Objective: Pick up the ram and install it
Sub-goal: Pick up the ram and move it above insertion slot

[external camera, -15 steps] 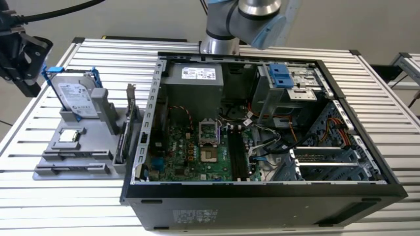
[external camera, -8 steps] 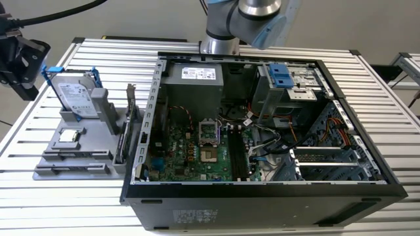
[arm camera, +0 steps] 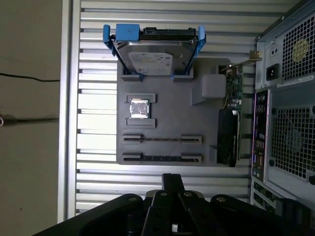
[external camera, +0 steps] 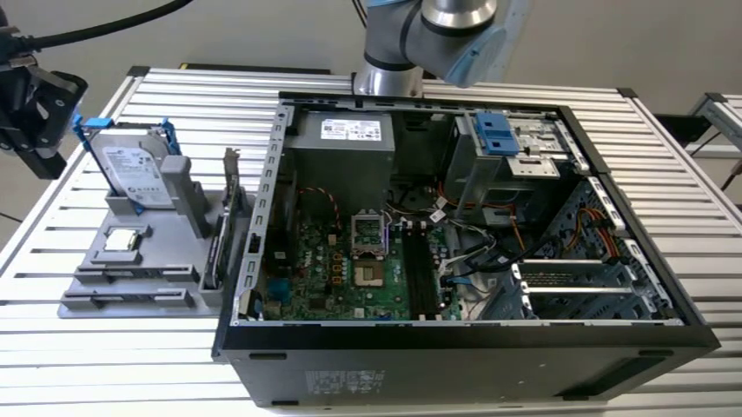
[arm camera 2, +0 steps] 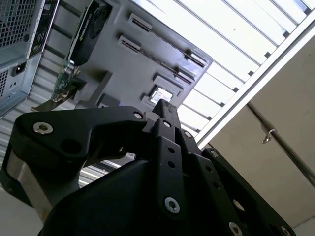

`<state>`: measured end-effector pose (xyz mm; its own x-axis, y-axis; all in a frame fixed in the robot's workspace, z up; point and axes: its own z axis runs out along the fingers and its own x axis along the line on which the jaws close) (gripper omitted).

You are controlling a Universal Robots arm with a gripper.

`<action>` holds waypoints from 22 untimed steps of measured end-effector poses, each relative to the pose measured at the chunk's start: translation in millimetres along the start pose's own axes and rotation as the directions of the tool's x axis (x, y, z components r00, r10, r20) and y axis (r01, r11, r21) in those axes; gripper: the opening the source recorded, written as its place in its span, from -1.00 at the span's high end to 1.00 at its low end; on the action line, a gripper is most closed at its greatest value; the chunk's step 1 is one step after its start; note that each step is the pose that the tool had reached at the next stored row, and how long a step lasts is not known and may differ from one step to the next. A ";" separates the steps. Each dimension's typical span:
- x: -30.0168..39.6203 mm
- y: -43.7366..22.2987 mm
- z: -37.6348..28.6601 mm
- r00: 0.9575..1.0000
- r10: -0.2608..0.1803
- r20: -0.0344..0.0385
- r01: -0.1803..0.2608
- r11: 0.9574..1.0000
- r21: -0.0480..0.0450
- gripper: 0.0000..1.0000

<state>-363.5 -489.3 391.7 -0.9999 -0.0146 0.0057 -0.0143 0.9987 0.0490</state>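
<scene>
The ram (arm camera: 162, 139) shows as a thin grey strip, edge-on, in one long slot of the grey parts holder (arm camera: 167, 93) on the table. My gripper (arm camera: 172, 181) hovers off the holder's edge nearest that slot, apart from it, fingers shut and holding nothing. Its black fingers (arm camera 2: 164, 110) point toward the holder in the second wrist view. In the exterior view the gripper (external camera: 44, 156) hangs at the table's left edge, beside the holder (external camera: 151, 252). The open computer case (external camera: 464, 234) holds the motherboard with its black slots (external camera: 418, 271).
On the holder stand a silver hard drive in a blue frame (arm camera: 152, 51), a small square chip (arm camera: 138, 108) and a green card with a metal bracket (arm camera: 231, 118). A second long slot (arm camera: 162, 158) lies beside the ram. The case wall (arm camera: 285, 113) borders the holder.
</scene>
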 end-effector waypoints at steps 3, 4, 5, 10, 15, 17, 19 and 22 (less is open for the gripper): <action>0.0 0.0 0.0 1.000 0.000 0.000 0.000 1.000 0.000 1.00; 0.0 0.0 0.0 1.000 0.000 0.000 0.000 1.000 0.000 1.00; 0.0 0.0 0.0 1.000 0.000 -0.001 0.000 1.000 0.000 1.00; 0.0 0.0 0.0 1.000 -0.015 -0.001 0.015 1.000 0.000 1.00; 0.0 0.0 0.0 0.999 -0.039 -0.003 0.039 0.999 0.000 1.00; 0.0 0.0 0.0 0.999 -0.048 -0.003 0.048 0.999 0.000 1.00; 0.0 0.0 0.0 0.998 -0.058 -0.004 0.058 0.998 0.000 1.00; 0.0 0.0 0.0 0.997 -0.074 -0.004 0.074 0.997 0.000 1.00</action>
<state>-363.5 -489.3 391.7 -0.9960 -0.0888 0.0064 -0.0884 0.9949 0.0490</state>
